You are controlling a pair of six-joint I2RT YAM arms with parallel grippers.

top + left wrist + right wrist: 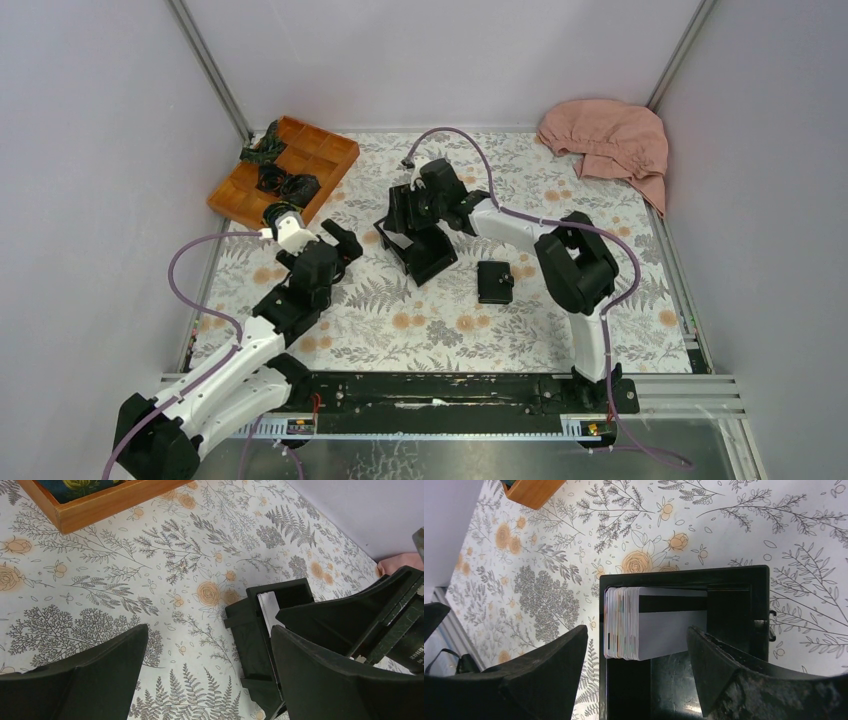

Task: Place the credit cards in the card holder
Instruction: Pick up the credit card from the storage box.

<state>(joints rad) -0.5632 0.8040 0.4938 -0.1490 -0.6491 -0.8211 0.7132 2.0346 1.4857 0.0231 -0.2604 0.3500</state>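
While my right pincer (638,632) hangs released above the black box (736,587), I reckon I'm at the pick: next, pinch a single one of the credit cards (664,627).

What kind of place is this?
Probably a robot test booth, not a home: plain panel walls on metal framing, a flower-printed table cover, left arm and right arm mounted at its near edge.
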